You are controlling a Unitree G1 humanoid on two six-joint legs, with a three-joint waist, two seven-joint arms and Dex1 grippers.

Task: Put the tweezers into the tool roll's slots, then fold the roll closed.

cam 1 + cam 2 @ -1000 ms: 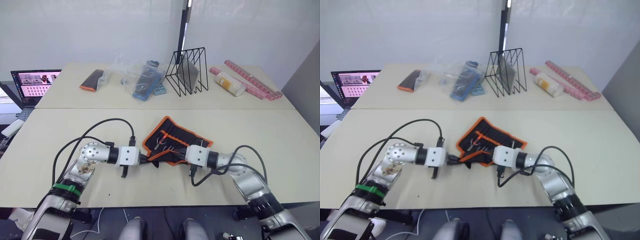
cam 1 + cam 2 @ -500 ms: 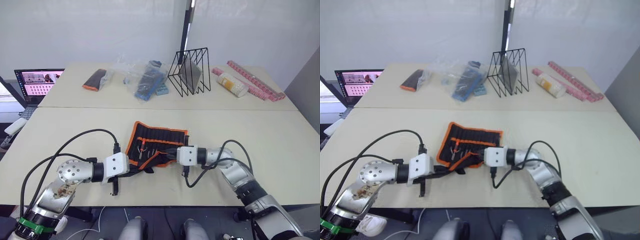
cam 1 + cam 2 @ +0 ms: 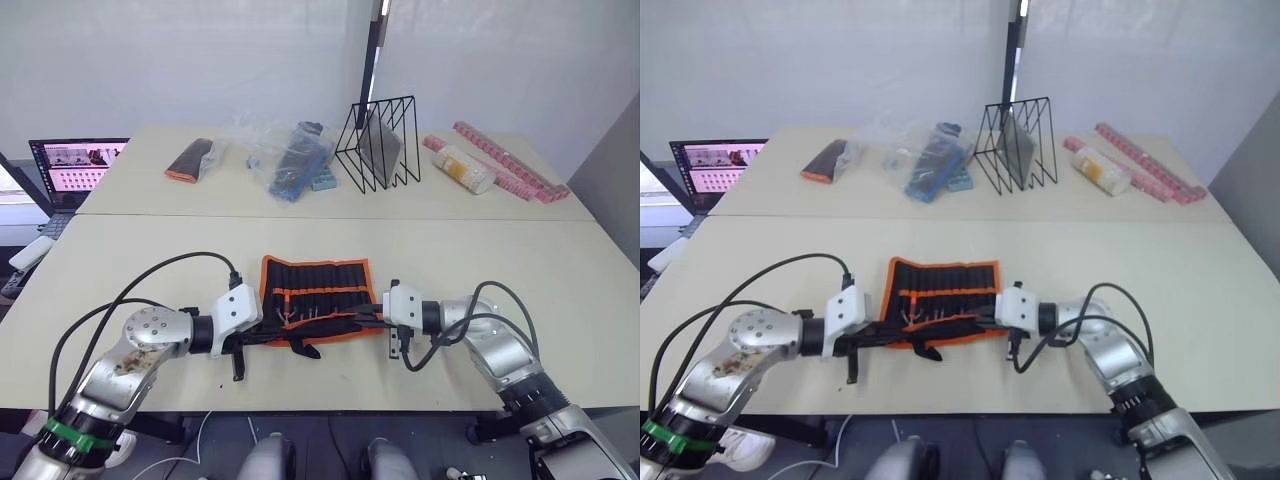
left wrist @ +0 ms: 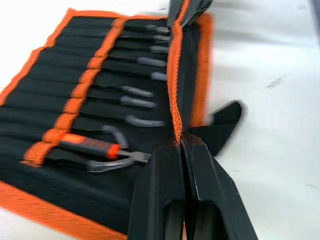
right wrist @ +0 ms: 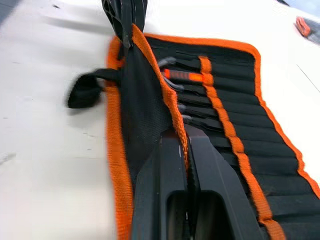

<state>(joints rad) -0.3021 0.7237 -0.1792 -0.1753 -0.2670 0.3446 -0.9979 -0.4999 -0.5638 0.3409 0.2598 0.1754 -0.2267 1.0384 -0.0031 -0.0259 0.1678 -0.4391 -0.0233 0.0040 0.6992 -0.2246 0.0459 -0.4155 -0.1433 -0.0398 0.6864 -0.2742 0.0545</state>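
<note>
The tool roll lies spread open on the near table, its long side parallel to the front edge. Several tweezers sit in its slots, beside an orange-handled tool. My left gripper is shut on the orange-trimmed near flap at the roll's left end. My right gripper is shut on the same flap at the right end. The flap stands raised and stretched between them. The black strap trails from the near edge onto the table.
On the far table stand a black wire rack, a plastic bag with blue items, a small black-and-orange pouch, a pale bottle and pink strips. A laptop sits at the far left.
The roll has turned from a tilted, bunched pose to lying square and spread out. Both grippers, still holding its near flap, have moved apart along that edge.
</note>
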